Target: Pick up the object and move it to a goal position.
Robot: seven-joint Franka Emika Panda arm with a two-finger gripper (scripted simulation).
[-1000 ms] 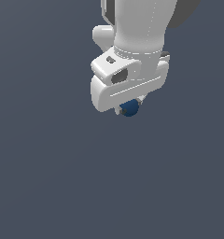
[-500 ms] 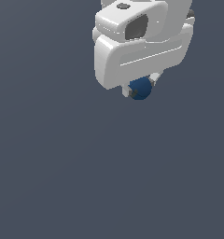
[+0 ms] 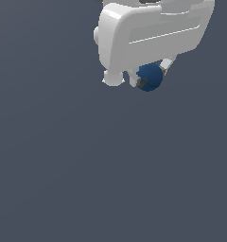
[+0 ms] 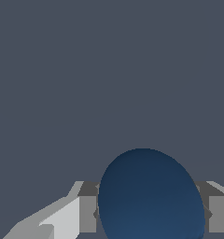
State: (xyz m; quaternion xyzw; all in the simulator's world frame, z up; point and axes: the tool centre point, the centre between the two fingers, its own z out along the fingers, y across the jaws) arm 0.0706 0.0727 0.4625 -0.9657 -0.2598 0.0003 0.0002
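The small dark blue ball (image 3: 150, 77) sits between the fingers of my white gripper (image 3: 151, 78) near the top of the exterior view. The gripper is shut on the ball, whose upper part is hidden behind the gripper body. In the wrist view the ball (image 4: 150, 196) fills the space between the two grey fingers (image 4: 88, 210), which touch it on both sides. The ball is held up, apart from the flat grey surface.
A plain dark grey surface (image 3: 87, 179) fills the rest of both views. No other object, container or edge shows.
The gripper with the ball has moved up and toward the camera, so it looks larger and higher in the exterior view. The ball stays held between the fingers.
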